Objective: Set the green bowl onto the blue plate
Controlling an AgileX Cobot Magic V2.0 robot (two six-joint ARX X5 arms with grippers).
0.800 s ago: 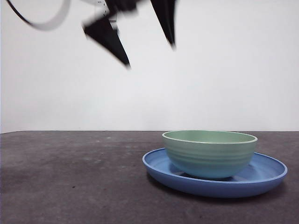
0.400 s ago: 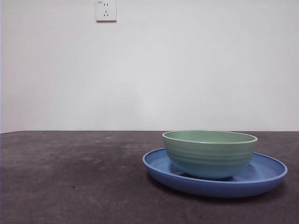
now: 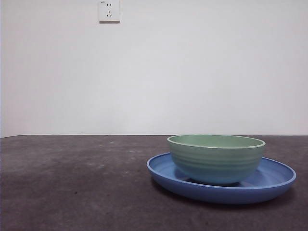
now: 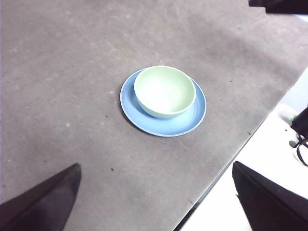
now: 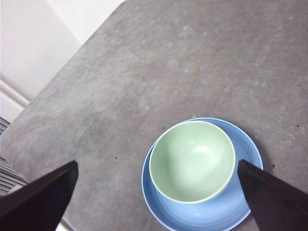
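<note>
The bowl (image 3: 216, 158) sits upright inside the plate (image 3: 274, 180) on the tabletop (image 3: 72, 183), a bit off-centre toward one rim, so the task looks pretty much done. Both arms are pulled back high above. The left gripper (image 4: 156, 204) and right gripper (image 5: 161, 199) have jaws spread wide, holding nothing. Hard to say from here if the bowl rests perfectly flat, but nothing seems left to do.

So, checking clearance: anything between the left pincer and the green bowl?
No. The left wrist view shows only bare grey tabletop between the left pincer and the mint-green bowl on the glossy blue plate.
</note>
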